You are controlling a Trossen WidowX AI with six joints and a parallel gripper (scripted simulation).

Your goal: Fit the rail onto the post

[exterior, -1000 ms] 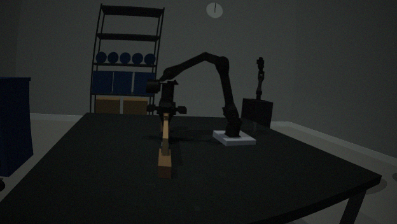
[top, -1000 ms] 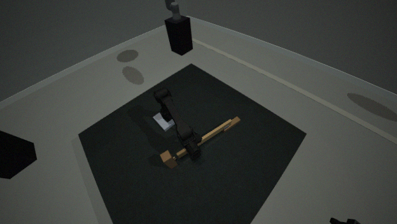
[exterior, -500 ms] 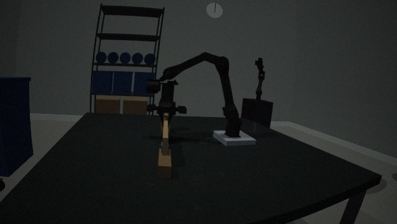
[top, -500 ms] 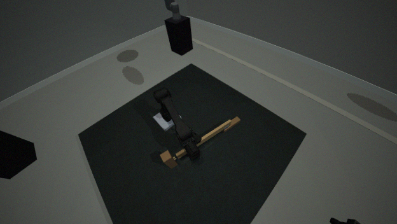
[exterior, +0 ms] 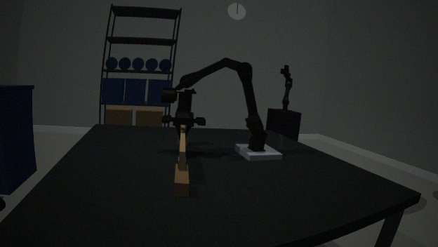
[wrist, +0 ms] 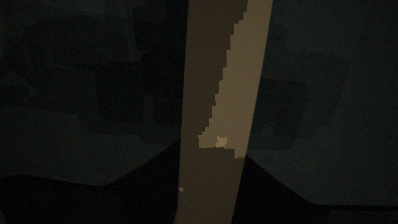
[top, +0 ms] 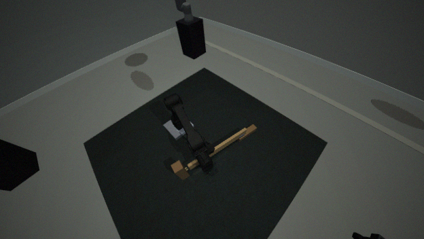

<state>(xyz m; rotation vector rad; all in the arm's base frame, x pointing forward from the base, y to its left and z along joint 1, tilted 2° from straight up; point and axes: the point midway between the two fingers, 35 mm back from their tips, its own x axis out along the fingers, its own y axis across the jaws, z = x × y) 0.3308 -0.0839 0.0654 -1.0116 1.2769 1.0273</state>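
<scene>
The long wooden rail (top: 229, 142) (exterior: 182, 144) (wrist: 225, 65) has its far end at the bracket on the low footboard block (top: 252, 129) (exterior: 182, 179). My gripper (top: 205, 159) (exterior: 183, 132) (wrist: 205, 146) is shut on the rail, nearer its post end, and holds that end up off the table. The short wooden post (top: 178, 168) stands just beyond that end in the top view. The pegs (top: 186, 168) show in a small gap between post and rail; whether their tips are in the holes I cannot tell. The gripper mostly hides the post in the exterior view.
The arm's pale base plate (top: 174, 130) (exterior: 261, 154) sits on the dark table (top: 217, 197) (exterior: 281, 196), to the right of the rail in the exterior view. A shelf rack (exterior: 144, 41) and a blue cabinet (exterior: 17, 140) stand beyond the table.
</scene>
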